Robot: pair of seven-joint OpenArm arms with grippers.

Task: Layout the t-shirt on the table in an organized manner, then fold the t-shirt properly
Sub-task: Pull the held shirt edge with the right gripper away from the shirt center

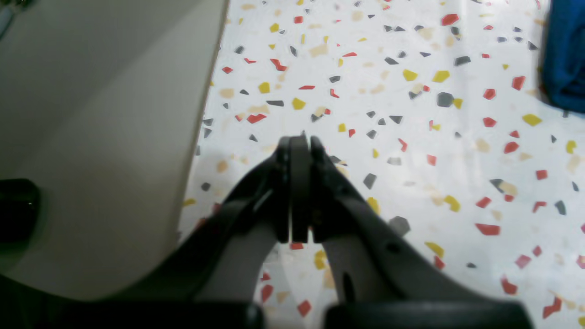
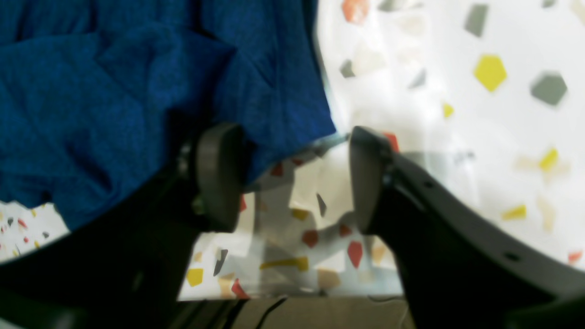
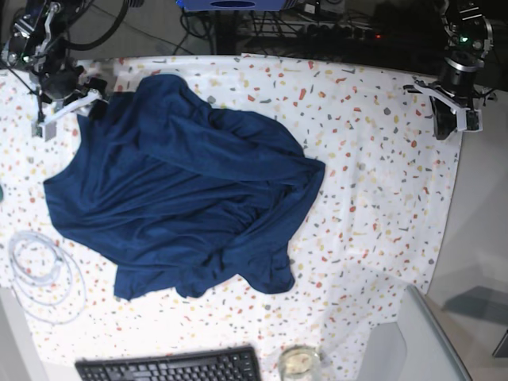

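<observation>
Layout step, just starting: the right gripper (image 2: 292,176) sits at the far-left edge of the large, plain navy-blue soft fabric t-shirt (image 3: 178,202), fingers parted astride its hem and gripping nothing yet; next move likely calls for pinching that edge and drawing it outward. Left gripper (image 1: 299,183), fingers clenched and empty, hovers over the far-right of the white speckled-cloth table (image 3: 381,159), well apart. Shirt lies crumpled left of centre, heavily creased, folded on itself.
</observation>
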